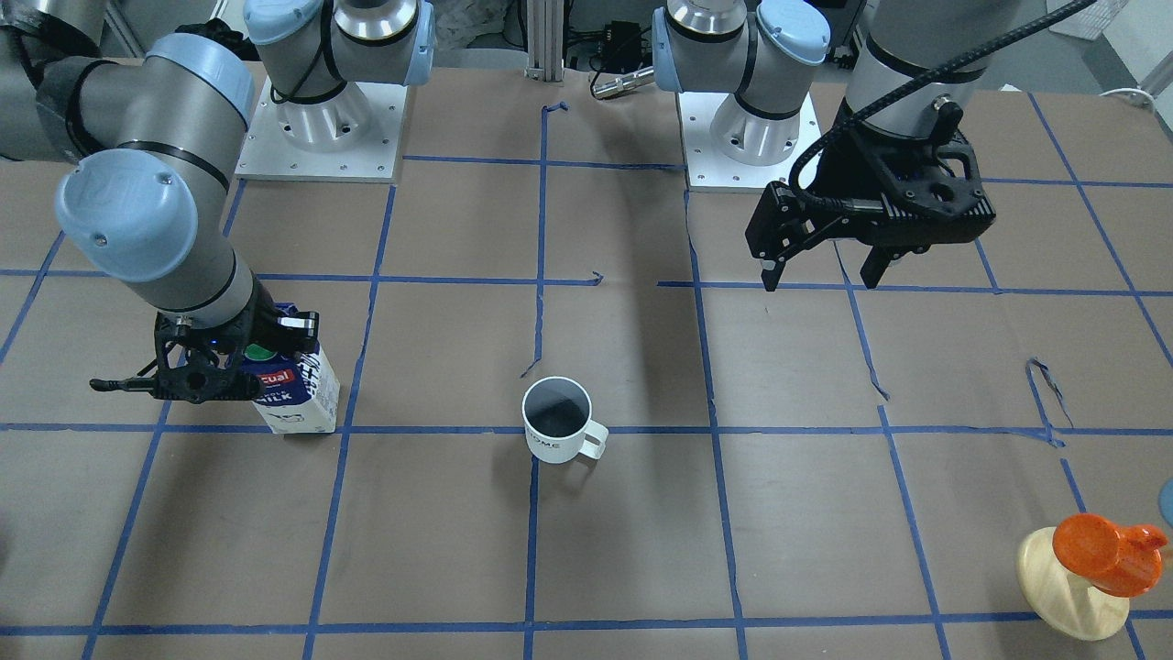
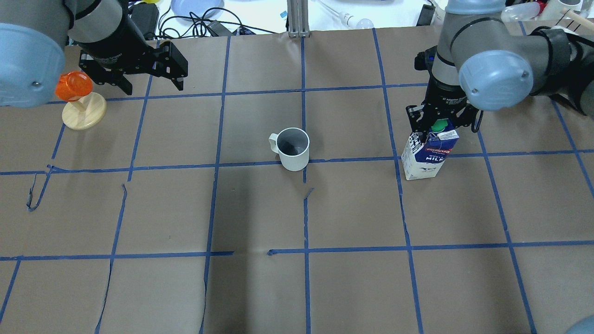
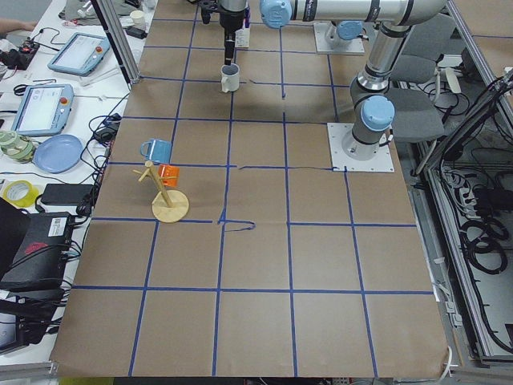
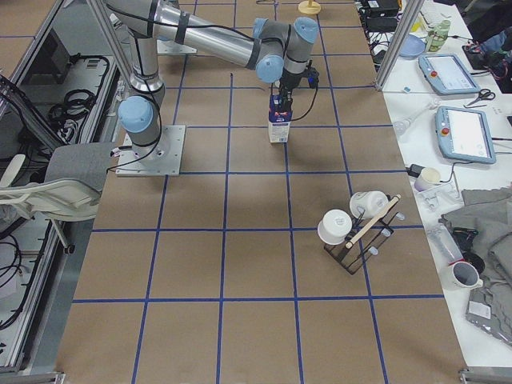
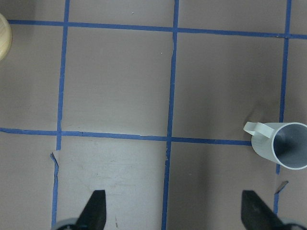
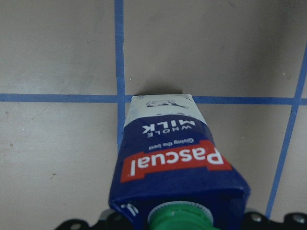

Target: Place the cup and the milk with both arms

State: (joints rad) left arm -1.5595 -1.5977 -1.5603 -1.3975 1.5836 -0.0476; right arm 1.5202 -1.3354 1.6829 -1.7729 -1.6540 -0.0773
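Note:
The white cup [image 1: 554, 423] with "HOME" on it stands upright and alone at the table's middle [image 2: 293, 148]. It also shows at the right edge of the left wrist view [image 5: 284, 151], handle to the left. The milk [image 1: 302, 396] stands upright with its base on the table [image 2: 424, 160]. My right gripper [image 2: 440, 121] is shut on its gable top by the green cap; the right wrist view looks down the carton [image 6: 175, 158]. My left gripper [image 2: 152, 88] is open and empty above the table, well away from the cup [image 1: 820, 280].
A cream wooden stand with an orange mug hanging on it stands beside my left gripper. A rack with white cups [image 4: 356, 228] stands far along the table. Blue tape lines cross the brown table. The arm bases [image 1: 321, 119] are at the robot's edge.

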